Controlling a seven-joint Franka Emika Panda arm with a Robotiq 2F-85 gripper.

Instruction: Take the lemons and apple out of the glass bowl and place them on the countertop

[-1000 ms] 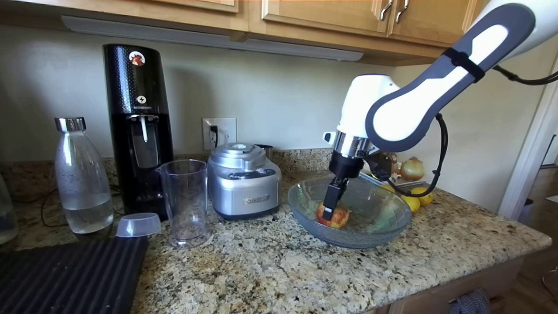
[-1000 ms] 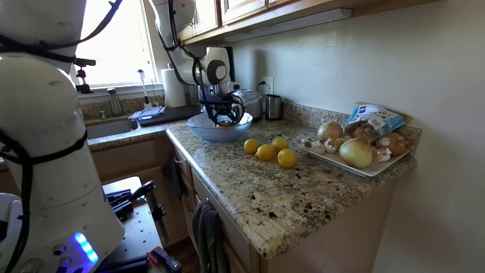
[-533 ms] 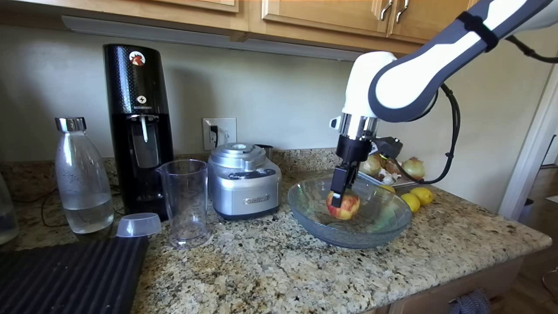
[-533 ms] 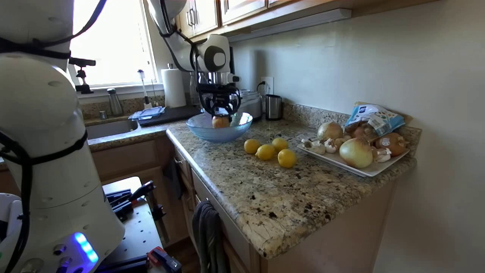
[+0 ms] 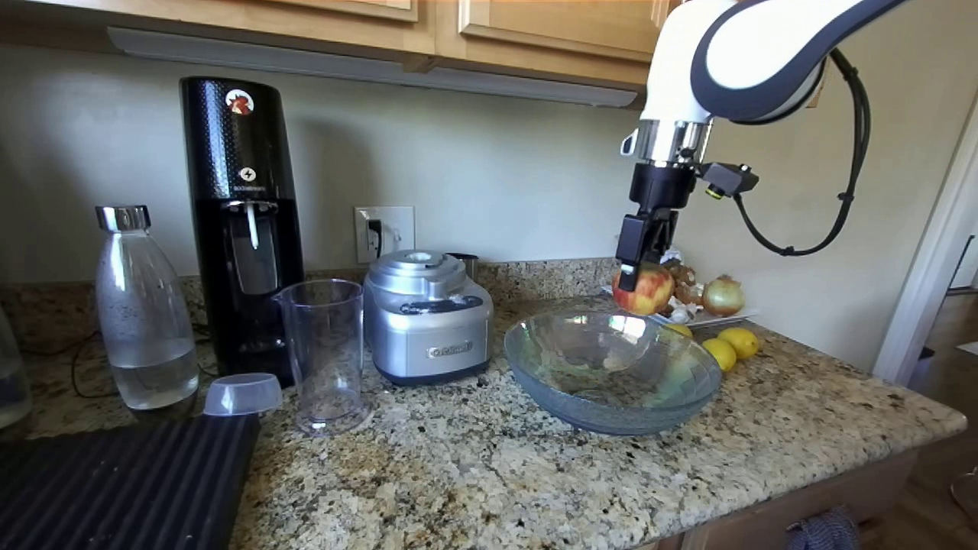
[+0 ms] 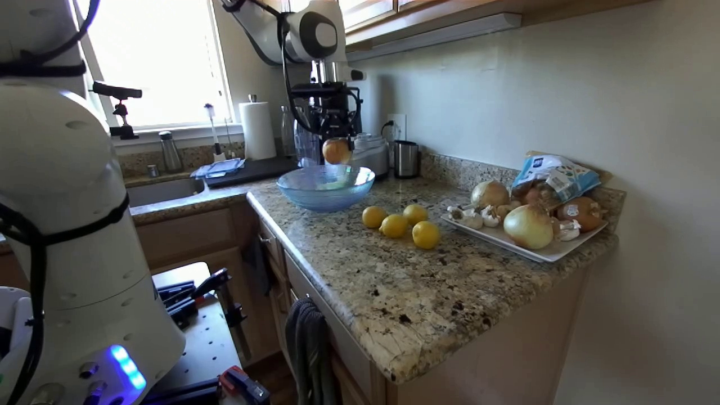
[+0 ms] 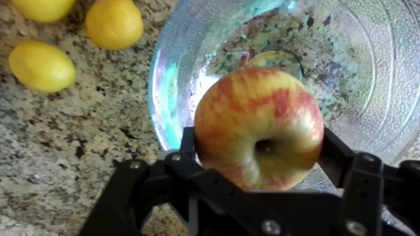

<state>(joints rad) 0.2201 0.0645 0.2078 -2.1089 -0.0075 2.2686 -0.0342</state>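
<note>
Jaws are closed on the round red-yellow apple [image 7: 259, 129]; the speckled granite bench [image 6: 405, 281] should be touched before release.

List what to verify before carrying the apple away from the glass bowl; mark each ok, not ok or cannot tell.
1. Apple in the tool: ok, gripped on both sides.
2. Apple above the rim of the glass bowl: ok.
3. Lemons out of the glass bowl: ok, four lie on the countertop.
4. Apple past the glass bowl's edge: not ok, it hangs over the inside of the bowl.
5. Firmness of the grip: cannot tell.
</note>
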